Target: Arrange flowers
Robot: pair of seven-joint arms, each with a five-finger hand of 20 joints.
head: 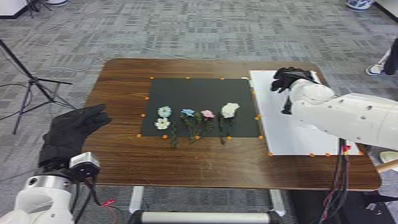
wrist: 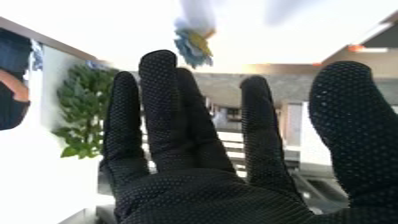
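Brown wood made the surface (head: pixel 178 165), and its near side was at the bottom of the head view. Nearest, at the left edge of this surface, was the left robot hand (head: pixel 67 134), in black glove, with its fingers rather straight and relaxed.

Farther on, the flowers lay side by side on a black mat (head: pixel 178 90). On the left was a pale blue flower (head: pixel 164 111), and just nearer than its head was a small white flower (head: pixel 163 123). To the right followed a blue flower (head: pixel 187 112), a pink flower (head: pixel 207 114) and a big white flower (head: pixel 230 109). Their green stems pointed toward the near side.

Right of the mat was a white sheet (head: pixel 298 142). At its far part was the right robot hand (head: pixel 291 79). From the right wrist view, the right robot hand (wrist: pixel 204 192) had its fingers straight and spread apart. Beyond the fingertips was a blue and yellow flower (wrist: pixel 194 47).

Behind the surface was grey carpet (head: pixel 204 30), and farther away a blue-and-white pot (head: pixel 359 4).
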